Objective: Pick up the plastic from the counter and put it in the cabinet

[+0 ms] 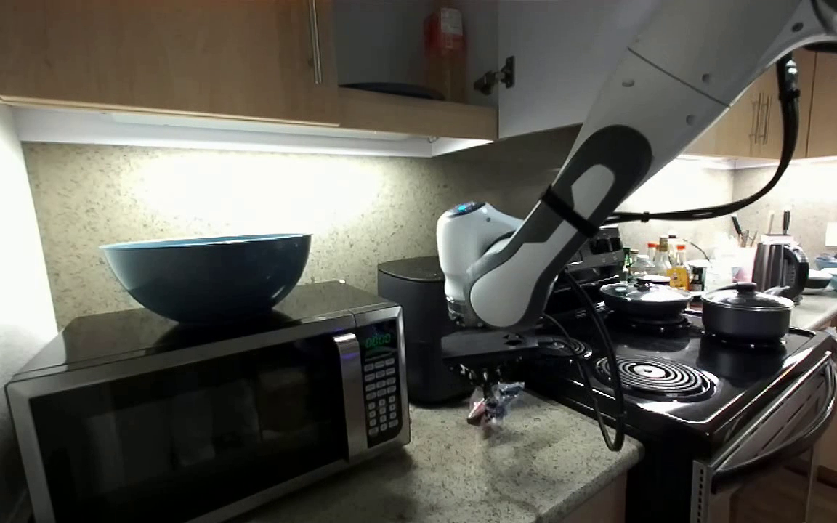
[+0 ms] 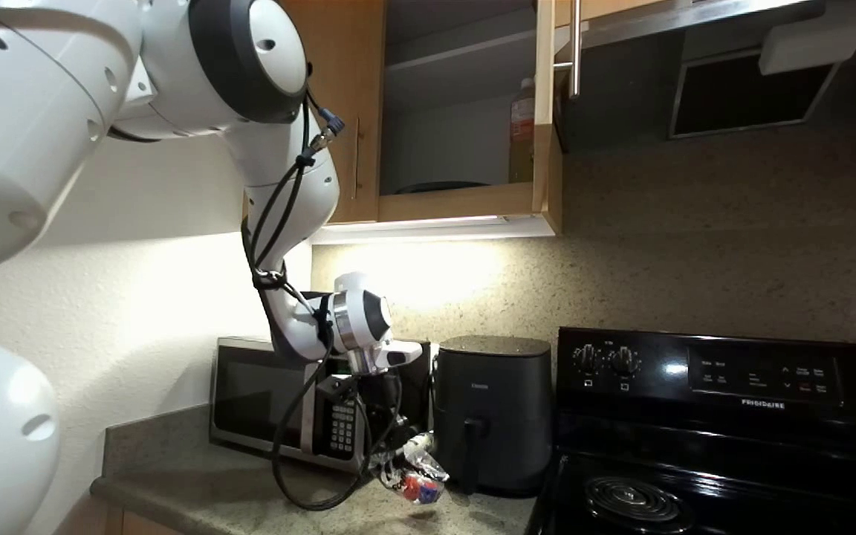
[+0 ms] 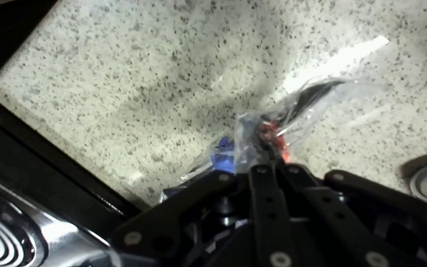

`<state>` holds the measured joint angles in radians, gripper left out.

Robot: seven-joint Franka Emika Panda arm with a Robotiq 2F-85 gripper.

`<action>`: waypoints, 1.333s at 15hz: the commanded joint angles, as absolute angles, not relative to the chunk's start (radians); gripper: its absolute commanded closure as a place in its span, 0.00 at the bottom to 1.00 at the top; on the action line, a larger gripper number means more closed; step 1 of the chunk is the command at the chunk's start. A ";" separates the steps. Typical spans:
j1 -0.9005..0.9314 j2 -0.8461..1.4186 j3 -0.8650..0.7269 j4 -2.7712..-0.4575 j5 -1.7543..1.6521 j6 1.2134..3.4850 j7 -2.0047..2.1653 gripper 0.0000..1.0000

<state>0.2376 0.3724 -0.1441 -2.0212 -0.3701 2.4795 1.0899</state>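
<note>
The plastic is a crumpled clear wrapper with red and blue patches, seen in both exterior views (image 1: 495,403) (image 2: 422,483) and in the wrist view (image 3: 248,142). My gripper (image 3: 274,167) has its fingers closed together on it. The gripper (image 1: 487,379) points down, and the plastic hangs from its tips over the speckled counter (image 1: 491,476), apparently a little above it. The counter also shows in the wrist view (image 3: 154,74). The cabinet (image 1: 418,112) is up on the wall with its door open; it also shows in an exterior view (image 2: 458,200), pale grey inside.
A microwave (image 1: 200,428) with a large blue bowl (image 1: 208,280) on top stands beside the arm. A black air fryer (image 2: 493,416) stands behind the gripper. The stove (image 1: 680,407) adjoins the counter. A bottle (image 2: 522,134) and a dark dish (image 1: 393,90) are in the cabinet.
</note>
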 commanded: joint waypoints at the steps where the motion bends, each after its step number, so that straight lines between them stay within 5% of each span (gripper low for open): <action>1: 0.268 0.191 -0.157 -2.092 -0.488 2.411 1.135 1.00; 10: 0.190 -0.096 0.010 -2.005 -0.837 2.152 1.263 1.00; 20: 0.140 -0.059 0.044 -1.967 -0.850 2.251 1.258 1.00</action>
